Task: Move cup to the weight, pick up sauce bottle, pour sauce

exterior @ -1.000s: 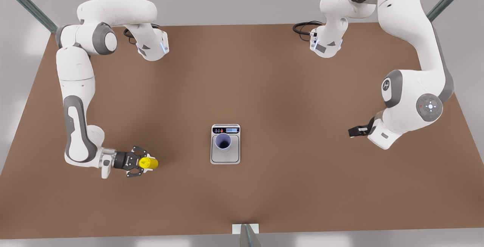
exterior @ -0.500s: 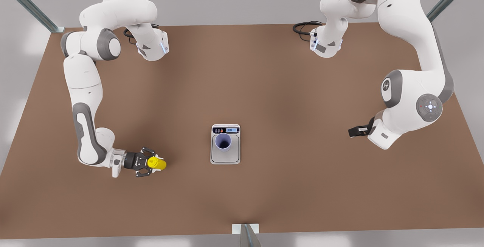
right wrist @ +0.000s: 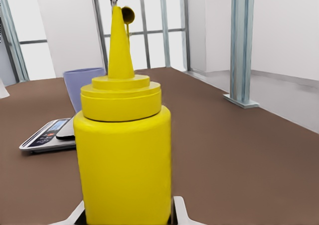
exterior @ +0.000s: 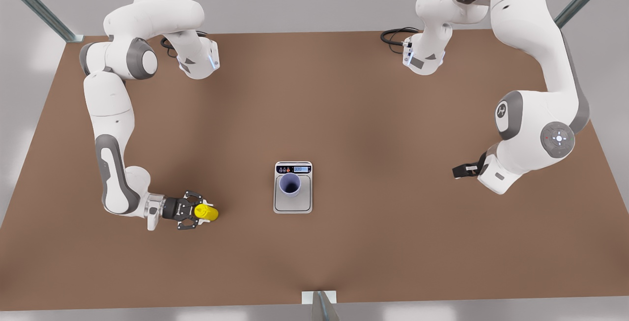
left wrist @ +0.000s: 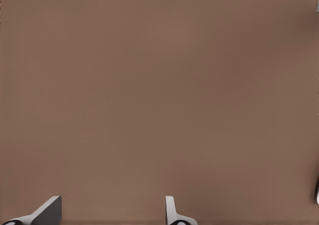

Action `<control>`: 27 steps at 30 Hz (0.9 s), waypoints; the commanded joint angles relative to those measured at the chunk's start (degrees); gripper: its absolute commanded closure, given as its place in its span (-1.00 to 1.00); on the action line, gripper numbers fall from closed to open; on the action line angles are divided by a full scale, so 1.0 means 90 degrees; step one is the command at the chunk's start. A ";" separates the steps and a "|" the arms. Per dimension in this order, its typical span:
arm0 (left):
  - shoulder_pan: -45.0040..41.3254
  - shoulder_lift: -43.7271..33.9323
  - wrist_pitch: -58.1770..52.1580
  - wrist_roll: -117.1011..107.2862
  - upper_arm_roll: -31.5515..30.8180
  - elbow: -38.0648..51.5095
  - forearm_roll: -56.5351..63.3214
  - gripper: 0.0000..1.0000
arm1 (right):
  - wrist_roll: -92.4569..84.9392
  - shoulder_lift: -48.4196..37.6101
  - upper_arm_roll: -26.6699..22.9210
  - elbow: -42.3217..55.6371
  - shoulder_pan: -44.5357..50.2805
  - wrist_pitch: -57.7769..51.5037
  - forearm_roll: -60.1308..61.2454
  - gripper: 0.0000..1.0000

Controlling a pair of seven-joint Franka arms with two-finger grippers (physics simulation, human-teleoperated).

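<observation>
The yellow sauce bottle stands upright, nozzle up, with my right gripper shut on its body at the front view's left. In the right wrist view the sauce bottle is close in front, and the fingers press its sides. The pale lavender cup stands on the plate of the weight, mid-table, well to the bottle's right; from the wrist, the cup and the weight lie behind the bottle. My left gripper waits open at the front view's right; its fingers hang over bare table.
The brown table stretches between the bottle and the weight. Black cables lie at the far edge. A metal post stands at the near edge, and frame posts rise beyond the table.
My right gripper has carried the sauce bottle a little toward the weight, most of it in the first half second. The left arm, cup and weight have not moved.
</observation>
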 commanded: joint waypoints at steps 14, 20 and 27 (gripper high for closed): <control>-0.0001 0.0009 0.0008 0.0000 -0.0009 0.0000 0.0001 -1.00 | -0.0010 -0.0068 -0.0039 -0.0175 -0.0283 -0.0151 -0.0156 -1.00; -0.0001 -0.0010 -0.0002 -0.0020 0.0001 0.0000 0.0001 -1.00 | -0.0117 -0.0635 -0.0029 -0.0947 -0.0956 -0.0356 -0.0869 -1.00; 0.0009 0.0068 0.0125 0.0088 0.0030 0.0000 0.0001 -1.00 | 0.9106 -0.2304 -0.0078 0.1454 -0.0880 -0.1245 -0.6442 -1.00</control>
